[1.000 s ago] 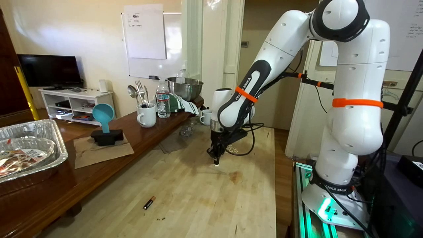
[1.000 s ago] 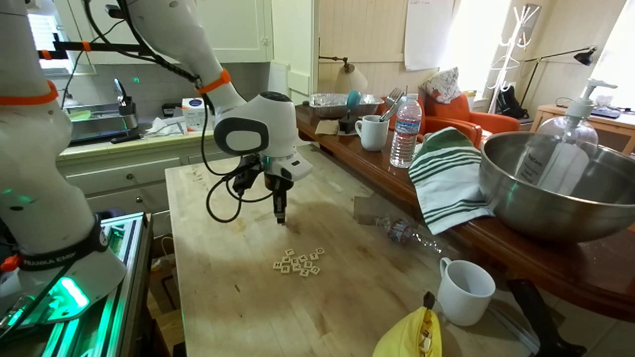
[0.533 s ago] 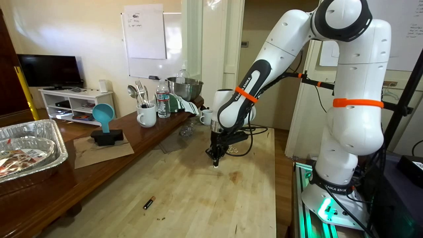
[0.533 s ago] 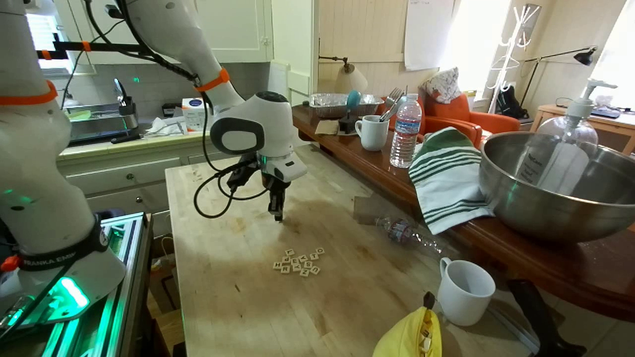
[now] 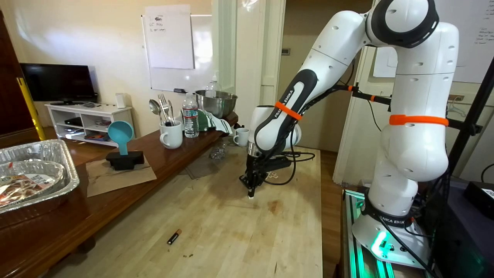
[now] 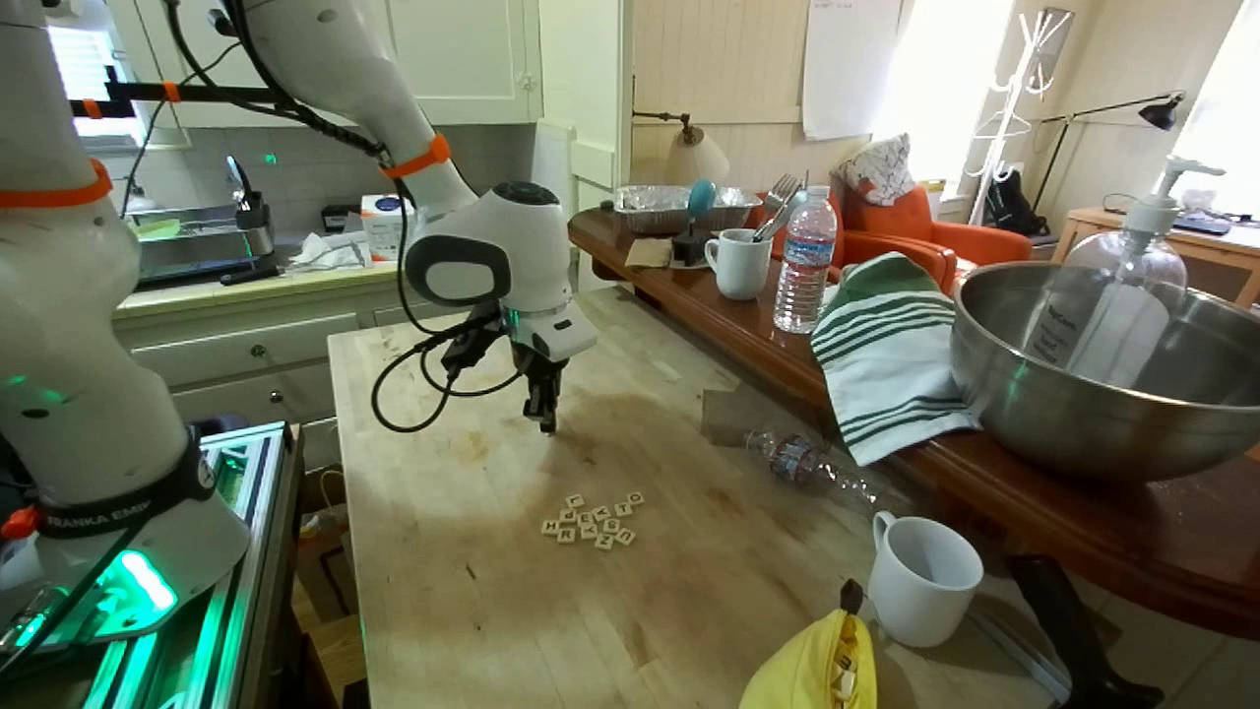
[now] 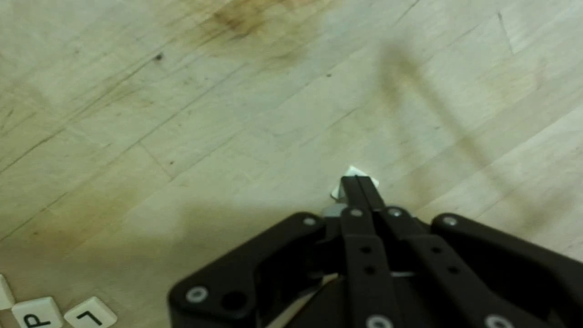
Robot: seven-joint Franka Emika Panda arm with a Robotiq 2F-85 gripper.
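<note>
Wooden counter (image 5: 278, 235) seen from opposite ends and close above

In an exterior view the camera looked down along the counter from near the foil tray (image 5: 46, 151); in an exterior view, back from near the steel bowl (image 6: 1073, 433). Both shared the Franka arm (image 5: 334, 40), water bottle (image 6: 804, 266) and counter. The wrist view, much nearer, looked down past the gripper (image 7: 357, 178) at a small patch of counter.

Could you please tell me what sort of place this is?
It looks like a home, probably a kitchen joined to a living area: the exterior views show a counter, an orange armchair and a TV.
</note>
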